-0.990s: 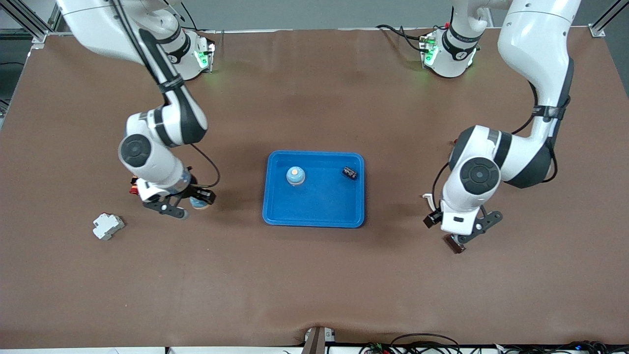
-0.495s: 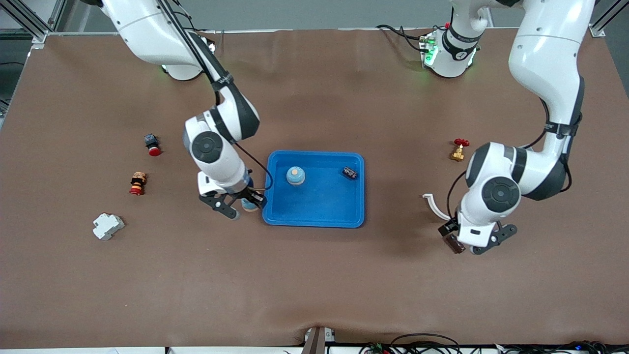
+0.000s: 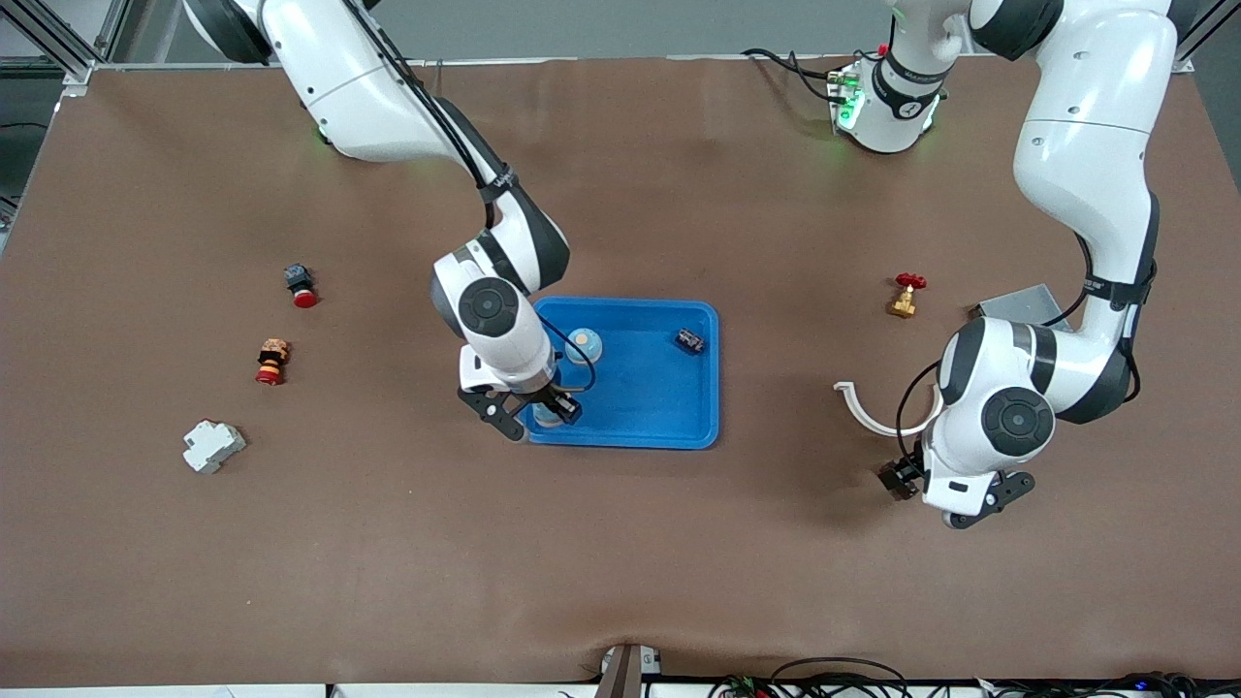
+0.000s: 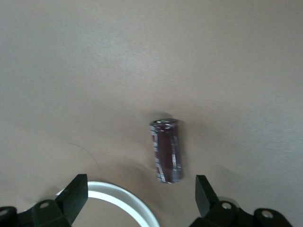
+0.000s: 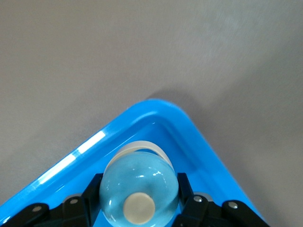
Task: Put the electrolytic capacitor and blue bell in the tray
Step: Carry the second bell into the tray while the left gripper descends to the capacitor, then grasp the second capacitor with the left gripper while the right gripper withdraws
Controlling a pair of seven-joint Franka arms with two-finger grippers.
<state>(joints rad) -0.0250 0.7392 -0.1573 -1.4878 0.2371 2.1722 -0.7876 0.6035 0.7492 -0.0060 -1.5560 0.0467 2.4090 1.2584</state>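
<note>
blue tray (image 3: 669, 422) sits mid bench (image 3: 620, 562) in front view; one bell (image 3: 584, 345) and a capacitor (image 3: 690, 340) already lie in it. right tool (image 3: 539, 415) is over the tray corner toward the right arm's end, clamped on a blue bell (image 3: 550, 413). left tool (image 3: 936, 496) hangs over the bench toward the left arm's end, by a white curved clip (image 3: 866, 411).

left wrist: fingers (image 4: 75, 195) apart, second capacitor (image 4: 166, 150) lying flat btwn them, not yet gripped. prob light, stiff, rolls easily; take it across the barrel.

right wrist: bell (image 5: 139, 185) looks smooth, glossy, likely slippery; gripped across its dome, over the tray rim (image 5: 75, 156).
</note>
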